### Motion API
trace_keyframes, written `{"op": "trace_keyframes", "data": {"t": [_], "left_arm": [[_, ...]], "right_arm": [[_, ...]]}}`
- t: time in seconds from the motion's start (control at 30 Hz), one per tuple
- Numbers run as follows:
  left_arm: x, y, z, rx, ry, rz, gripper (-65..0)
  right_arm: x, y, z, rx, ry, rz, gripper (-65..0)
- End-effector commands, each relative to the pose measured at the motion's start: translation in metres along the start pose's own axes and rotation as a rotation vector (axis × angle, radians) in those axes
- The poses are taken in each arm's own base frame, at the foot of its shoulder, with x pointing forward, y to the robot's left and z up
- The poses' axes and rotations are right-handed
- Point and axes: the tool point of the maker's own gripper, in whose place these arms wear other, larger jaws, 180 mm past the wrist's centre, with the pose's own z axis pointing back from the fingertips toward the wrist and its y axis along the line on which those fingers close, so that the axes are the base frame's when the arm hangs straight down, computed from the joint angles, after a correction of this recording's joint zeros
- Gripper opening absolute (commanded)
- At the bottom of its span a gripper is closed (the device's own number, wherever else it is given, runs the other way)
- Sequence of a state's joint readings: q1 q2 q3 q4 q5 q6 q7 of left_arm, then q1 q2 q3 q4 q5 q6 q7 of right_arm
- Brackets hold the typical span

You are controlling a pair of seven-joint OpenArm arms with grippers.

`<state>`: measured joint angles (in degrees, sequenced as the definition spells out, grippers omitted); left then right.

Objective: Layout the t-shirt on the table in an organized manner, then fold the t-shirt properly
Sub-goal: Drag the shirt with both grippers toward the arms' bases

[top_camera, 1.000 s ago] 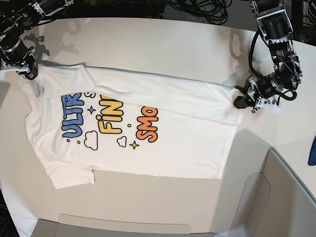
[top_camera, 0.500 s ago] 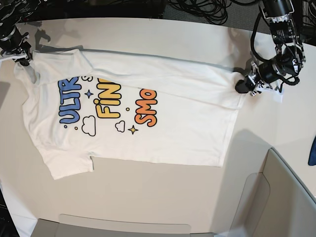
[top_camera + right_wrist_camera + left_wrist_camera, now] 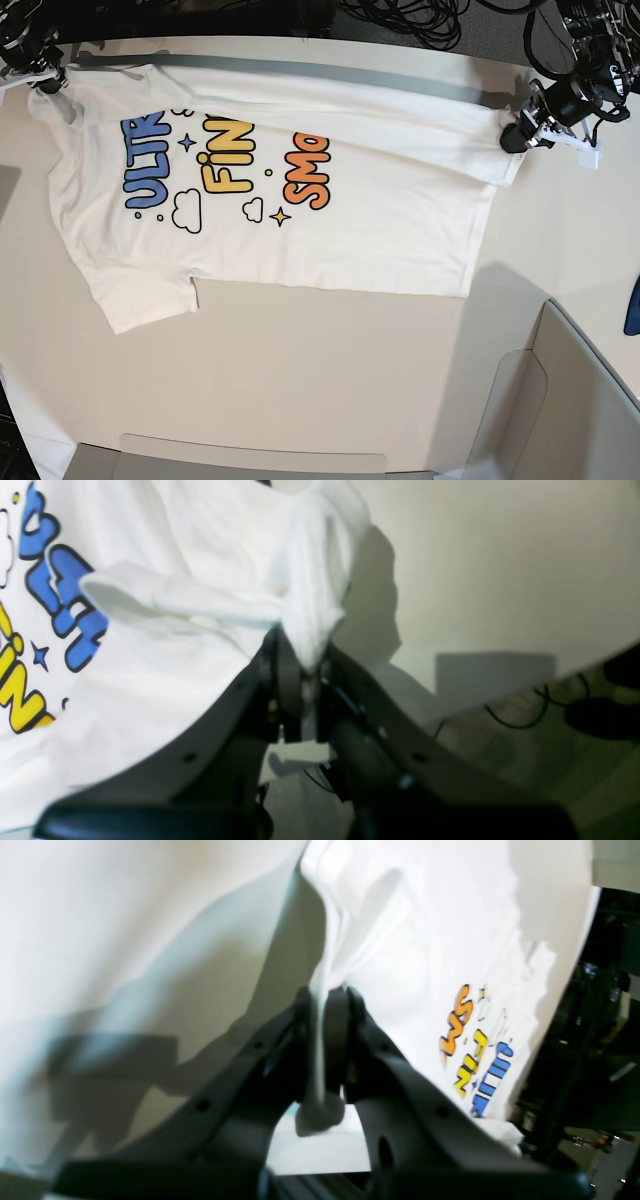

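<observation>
T-shirt (image 3: 300, 220) farther back, between both end effectors

Counter (image 3: 330, 390): broad, smooth, off-white, curved far edge, evenly lit from above with soft shadows. Grey panel (image 3: 570, 400): angled, at the near right corner. Black cables (image 3: 410, 18): tangled on the dark floor beyond the far edge. Blue item (image 3: 632, 300): partly visible at the right border, unidentifiable.
</observation>
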<state>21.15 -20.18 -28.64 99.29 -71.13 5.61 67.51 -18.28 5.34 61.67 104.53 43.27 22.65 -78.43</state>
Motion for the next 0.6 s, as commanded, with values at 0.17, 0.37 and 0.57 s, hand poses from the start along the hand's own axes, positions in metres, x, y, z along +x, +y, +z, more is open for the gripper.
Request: {"op": "trace_keyframes", "data": {"t": [0.17, 0.37, 0.57], "left_arm": [[-0.004, 0.007, 0.005, 0.016, -0.014, 0.013, -65.0], [-0.021, 0.015, 0.005, 0.027, 0.007, 0.049, -65.0], [-0.024, 0.021, 0.007, 0.046, 0.013, 0.050, -65.0]], "right_arm": [[0.007, -0.005, 0.007, -0.025, -0.029, 0.020, -65.0], [0.004, -0.007, 0.008, -0.031, -0.020, 0.020, -65.0], [0.002, -0.008, 0.008, -0.032, -0.015, 0.018, -65.0]]}}
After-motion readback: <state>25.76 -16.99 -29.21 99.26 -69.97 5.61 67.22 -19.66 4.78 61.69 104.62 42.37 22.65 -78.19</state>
